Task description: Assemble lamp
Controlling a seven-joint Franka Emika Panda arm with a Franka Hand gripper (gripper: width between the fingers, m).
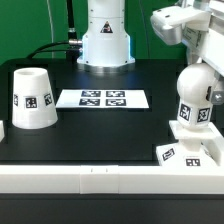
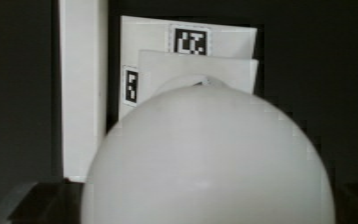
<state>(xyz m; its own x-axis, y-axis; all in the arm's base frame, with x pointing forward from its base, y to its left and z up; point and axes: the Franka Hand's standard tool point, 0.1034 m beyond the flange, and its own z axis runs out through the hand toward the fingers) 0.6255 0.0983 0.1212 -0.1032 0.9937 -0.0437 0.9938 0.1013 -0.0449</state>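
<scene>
Glossy white arm [image 1: 105, 40] with rounded segments.

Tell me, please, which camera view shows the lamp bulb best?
The exterior view. There the whole bulb is seen, from its round head down to its foot, upright on the base. The wrist view shows only the bulb's rounded head, very near and blurred, filling much of the picture.

The black tabletop [image 1: 110, 130] between the shade [image 1: 33, 98] at the exterior view's left and the bulb [image 1: 193, 98] upright on the base [image 1: 190, 153] at its right lies open — only the flat marker board [image 1: 102, 98] rests there — while the robot body [image 1: 105, 40] blocks the far edge.
</scene>
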